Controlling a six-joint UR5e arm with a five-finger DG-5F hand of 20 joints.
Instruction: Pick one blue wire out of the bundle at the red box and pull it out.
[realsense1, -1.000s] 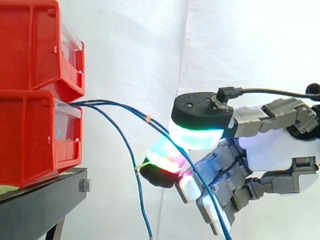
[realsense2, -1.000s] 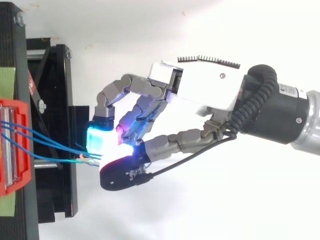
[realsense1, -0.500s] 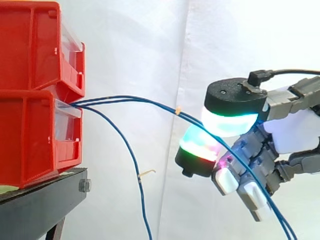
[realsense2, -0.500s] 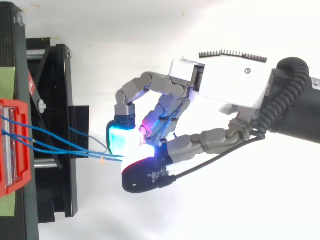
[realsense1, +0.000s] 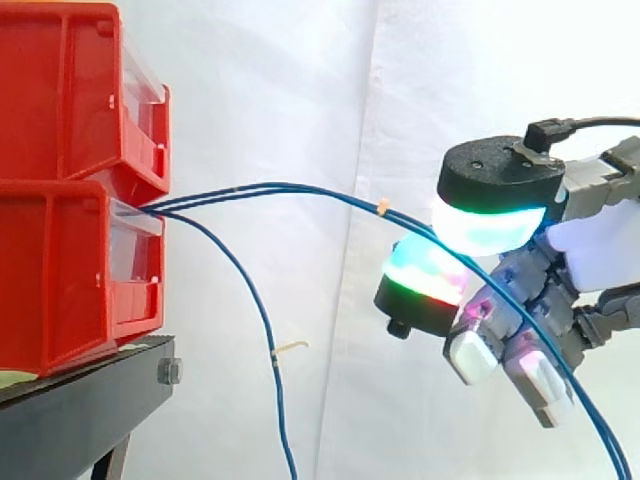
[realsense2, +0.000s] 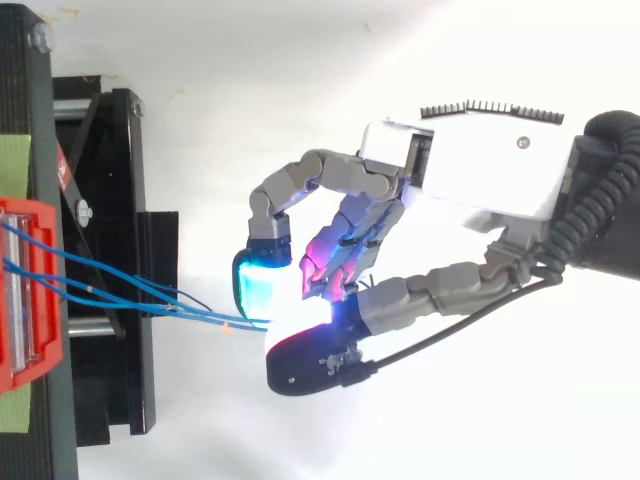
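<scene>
Blue wires (realsense1: 300, 188) leave bottom edge — number between hand (realsense2: 480, 170) pads unclear; red bins (realsense1: 60, 230) cropped left.

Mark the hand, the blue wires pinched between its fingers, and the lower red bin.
hand (realsense2: 490, 170), top view, on its white body behind the fingers.
blue wires (realsense1: 300, 187), side view, on the arched span running from the bin.
lower red bin (realsense1: 60, 270), side view, on its side wall.

At the lower left of the side view, a black stand (realsense1: 85, 400) carries a red lower bin (realsense1: 60, 280) resting directly on it, with a red upper bin (realsense1: 60, 90) stacked on that.
</scene>
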